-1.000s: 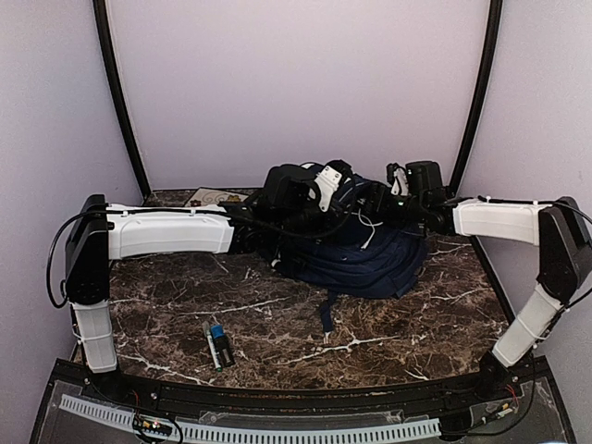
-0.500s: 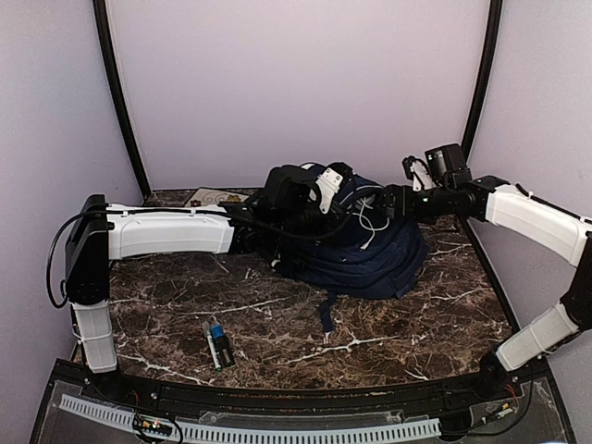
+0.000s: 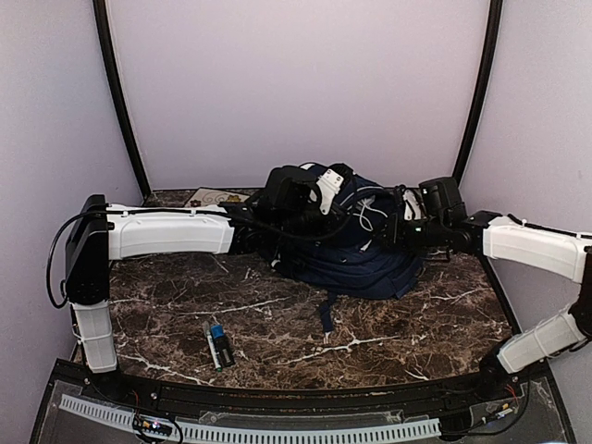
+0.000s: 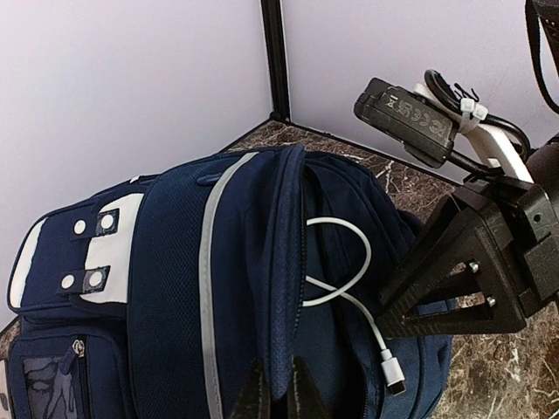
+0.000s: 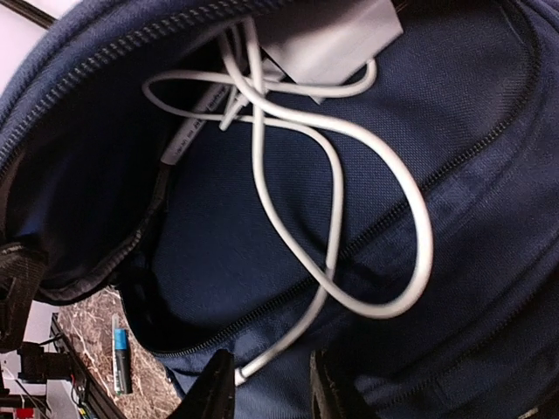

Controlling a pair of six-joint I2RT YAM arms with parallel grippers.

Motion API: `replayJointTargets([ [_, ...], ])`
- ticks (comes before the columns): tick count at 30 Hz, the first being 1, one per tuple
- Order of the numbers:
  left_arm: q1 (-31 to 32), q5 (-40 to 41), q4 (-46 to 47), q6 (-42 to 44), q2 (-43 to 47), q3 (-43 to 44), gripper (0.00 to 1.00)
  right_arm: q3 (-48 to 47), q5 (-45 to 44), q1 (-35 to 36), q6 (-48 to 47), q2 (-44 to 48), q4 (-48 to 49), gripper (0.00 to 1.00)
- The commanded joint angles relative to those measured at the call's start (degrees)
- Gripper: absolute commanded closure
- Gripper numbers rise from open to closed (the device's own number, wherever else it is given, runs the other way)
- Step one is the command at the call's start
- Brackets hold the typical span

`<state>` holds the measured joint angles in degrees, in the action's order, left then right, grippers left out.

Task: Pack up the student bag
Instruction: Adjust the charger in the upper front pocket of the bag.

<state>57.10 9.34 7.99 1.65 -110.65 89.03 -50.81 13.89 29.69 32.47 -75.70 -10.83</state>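
Observation:
The student bag (image 3: 356,254), a navy backpack with white trim, lies at the back of the marble table. My left gripper (image 4: 278,394) is shut on the edge of the bag's open flap (image 4: 284,262) and holds it up. A white cable (image 5: 349,218) loops out of the open compartment over the bag's front; its white charger block (image 5: 327,35) sits inside the opening. My right gripper (image 5: 266,388) is open just above the bag's front, with the cable's free end between its fingers. In the top view the right gripper (image 3: 400,228) is at the bag's right side.
A green marker and a blue-capped item (image 3: 217,344) lie on the table's near left. A flat printed card (image 3: 215,196) lies at the back left behind the left arm. A bag strap (image 3: 326,313) trails toward the front.
The right arm moved to the right, then forward over the bag's right front. The left gripper kept holding the flap.

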Motion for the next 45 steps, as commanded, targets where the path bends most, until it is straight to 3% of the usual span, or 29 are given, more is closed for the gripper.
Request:
replayJointTargets([
  [1, -0.29, -0.54, 0.36, -0.59, 3.16, 0.35, 1.00, 0.43, 2.18, 0.54, 5.25, -2.89, 8.75, 0.74],
  [9, -0.31, -1.07, 0.36, -0.40, 3.22, 0.30, 1.00, 0.71, 5.44, 0.44, 7.34, -7.38, 12.01, 0.78],
  [12, -0.25, -1.22, 0.36, -0.25, 3.25, 0.18, 1.00, 0.61, 7.31, 0.45, 7.93, -7.68, 14.95, 0.90],
  [13, -0.31, -1.25, 0.36, -0.24, 3.25, 0.13, 1.00, 0.25, 7.76, 0.45, 7.96, -7.82, 15.10, 1.00],
  [24, -0.25, -1.48, 0.98, 0.82, 3.56, -1.05, 1.00, -1.11, 5.73, -0.78, 5.36, -5.13, 11.79, 1.00],
  [31, -0.32, -3.17, 1.29, -1.02, 3.56, -1.26, 1.00, -4.29, 7.83, -3.57, 4.57, -11.40, 16.47, 1.00],
  [39, -1.03, -3.50, 1.49, -2.03, 4.35, -3.64, 1.00, -8.13, 17.26, -4.20, 1.18, -10.50, 17.66, 0.81],
  [42, -1.69, -4.14, 0.90, -2.59, 4.03, -4.19, 1.00, -8.41, 21.47, -4.12, -0.96, -6.95, 14.42, 0.76],
  [45, -2.11, -3.94, -1.15, -3.74, 3.19, -4.44, 1.00, -7.04, 19.00, -4.03, -3.61, -1.60, 7.85, 0.72],
])
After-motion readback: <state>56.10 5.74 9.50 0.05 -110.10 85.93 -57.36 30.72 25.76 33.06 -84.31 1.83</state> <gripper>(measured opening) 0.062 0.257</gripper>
